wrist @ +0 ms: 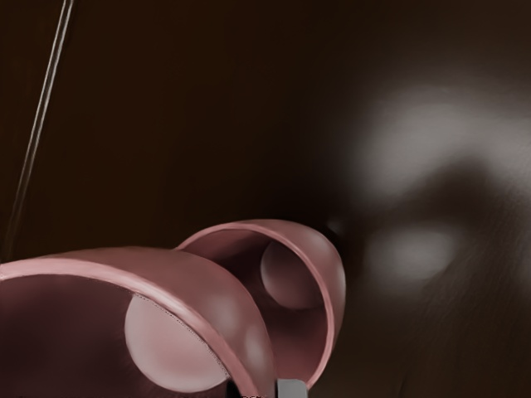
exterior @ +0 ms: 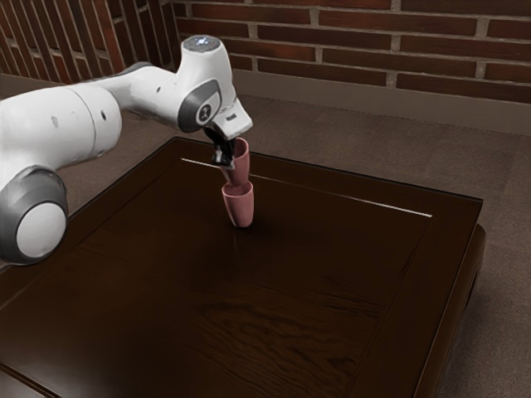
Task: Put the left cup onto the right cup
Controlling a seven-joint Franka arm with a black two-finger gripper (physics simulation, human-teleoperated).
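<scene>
The dark wooden table (exterior: 332, 315) takes the near part of the scene, and its near half is bare polished wood. Past the middle of the top, a little to the left, the lower cup (exterior: 240, 207) stands upright on the wood, with its mouth up. It is pink and narrower at the base.

Directly above it is the upper cup (exterior: 240, 162), of the same pink colour, lifted off the table and leaning slightly. Its base is at the mouth of the lower cup. I cannot tell if the two cups touch or if the base is already a little inside.

The black gripper (exterior: 222, 157) holds this upper cup at its rim, on the left side, with the fingers closed narrowly on the cup wall.

In the wrist view the upper cup (wrist: 166, 348) is close under the hand with its mouth open to the camera. The lower cup (wrist: 290, 274) is just beyond it, and its round bottom can be seen inside. Around them is the dark table (wrist: 207, 108) with a thin light line (wrist: 37, 124).

In the exterior view the same thin line (exterior: 348, 201) runs across the far part of the top, behind the cups. The white arm (exterior: 99, 116) comes from the left and bends down to the cups. Behind the table there is grey-brown floor (exterior: 498, 166), and farthest is a red brick wall (exterior: 373, 41).
</scene>
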